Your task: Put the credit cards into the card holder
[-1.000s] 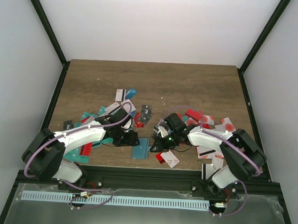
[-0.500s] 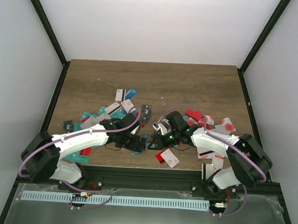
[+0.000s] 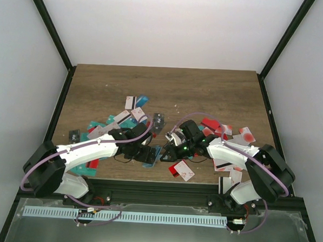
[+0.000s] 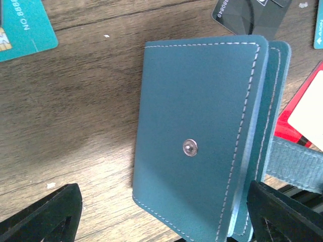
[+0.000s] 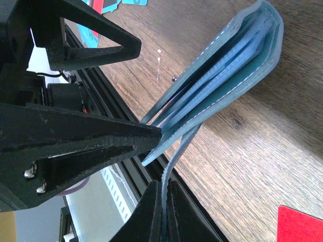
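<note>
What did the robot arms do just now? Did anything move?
The left claw slid right, over the card holder, and opened wide around it. The right claw stayed pinched on the holder's strap. The credit cards lay as before.

From above, you see only a teal sliver of the card holder (image 3: 156, 151); the left gripper (image 3: 147, 156) covers the rest. At the left wrist, the frame cuts off the holder's lower corner, a black card (image 4: 247, 12) and a teal card (image 4: 22, 22). The holder's strap (image 5: 175, 150) end disappears inside the right gripper (image 5: 162, 194).
</note>
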Robot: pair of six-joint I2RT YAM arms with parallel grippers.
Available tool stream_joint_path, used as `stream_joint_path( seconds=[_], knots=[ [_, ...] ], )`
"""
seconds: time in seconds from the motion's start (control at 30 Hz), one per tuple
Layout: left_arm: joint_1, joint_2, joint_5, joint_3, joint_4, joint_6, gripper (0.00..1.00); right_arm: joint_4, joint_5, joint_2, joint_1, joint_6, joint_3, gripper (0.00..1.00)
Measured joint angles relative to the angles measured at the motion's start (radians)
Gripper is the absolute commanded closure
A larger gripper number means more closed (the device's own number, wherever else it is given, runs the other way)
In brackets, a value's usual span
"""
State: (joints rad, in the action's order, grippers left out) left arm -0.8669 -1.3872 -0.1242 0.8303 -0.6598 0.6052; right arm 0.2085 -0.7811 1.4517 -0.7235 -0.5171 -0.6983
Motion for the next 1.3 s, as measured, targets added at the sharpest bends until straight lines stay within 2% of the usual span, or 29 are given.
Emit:
stream_joint_path(
  seconds=[0.2, 0.47, 0.57, 1.1, 1.3],
  knots=[
    [0.000, 0.000, 0.024, 0.000, -0.013, -0.001, 0.15, 0.001, 0.007, 0.000, 0.000, 0.001, 0.000, 0.99],
    [0.000, 0.013, 0.067, 0.000, -0.026, 0.000, 0.29, 0.023, 0.042, 0.006, 0.000, 0.006, 0.020, 0.99],
    [0.000, 0.022, 0.085, 0.000, -0.029, 0.001, 0.30, 0.032, 0.052, 0.012, 0.000, 0.010, 0.027, 0.99],
    [0.007, 0.033, 0.098, 0.000, -0.030, -0.002, 0.13, 0.054, 0.087, 0.044, 0.000, 0.034, 0.031, 0.99],
    [0.016, 0.033, 0.092, 0.000, -0.026, -0.004, 0.15, 0.055, 0.088, 0.048, 0.000, 0.037, 0.034, 0.99]
  ],
)
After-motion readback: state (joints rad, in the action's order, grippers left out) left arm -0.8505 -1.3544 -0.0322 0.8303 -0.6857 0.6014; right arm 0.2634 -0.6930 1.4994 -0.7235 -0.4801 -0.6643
